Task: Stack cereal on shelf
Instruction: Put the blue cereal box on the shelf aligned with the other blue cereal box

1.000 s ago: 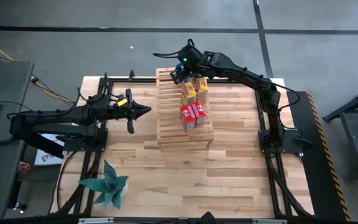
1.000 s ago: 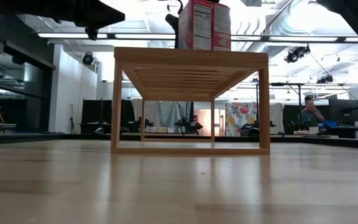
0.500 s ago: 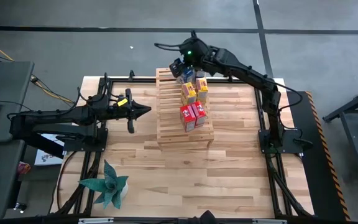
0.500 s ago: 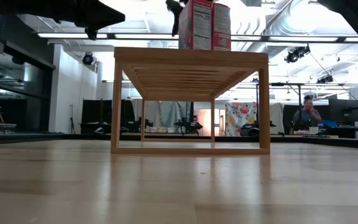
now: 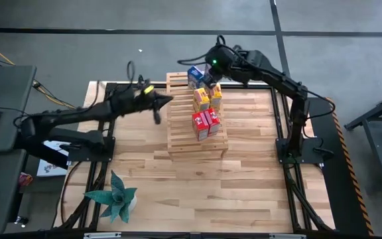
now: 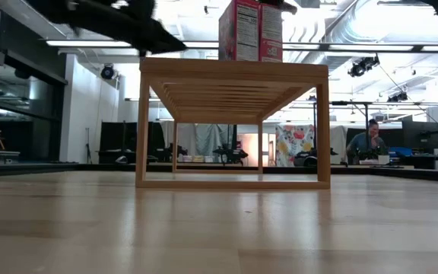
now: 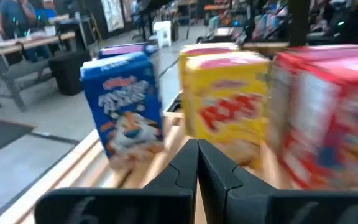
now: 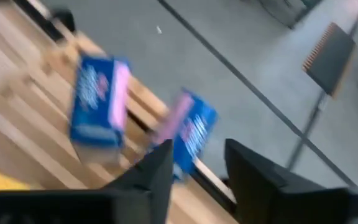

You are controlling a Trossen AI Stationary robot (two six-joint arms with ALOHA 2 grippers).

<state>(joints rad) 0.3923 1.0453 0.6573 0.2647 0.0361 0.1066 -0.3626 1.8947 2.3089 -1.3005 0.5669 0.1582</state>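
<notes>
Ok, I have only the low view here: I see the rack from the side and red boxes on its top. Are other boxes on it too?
Observer: Yes. Behind the two red boxes stand two yellow-orange boxes, and two blue boxes are at the far end of the rack.
Operator: Where is the right gripper?
Observer: The right gripper hovers over that far end, close to the blue boxes, with its fingers apart and gripping nothing that I can see.
Operator: And the left one?
Observer: The left gripper is shut and empty. It is beside the rack's left edge and faces the boxes.
</notes>
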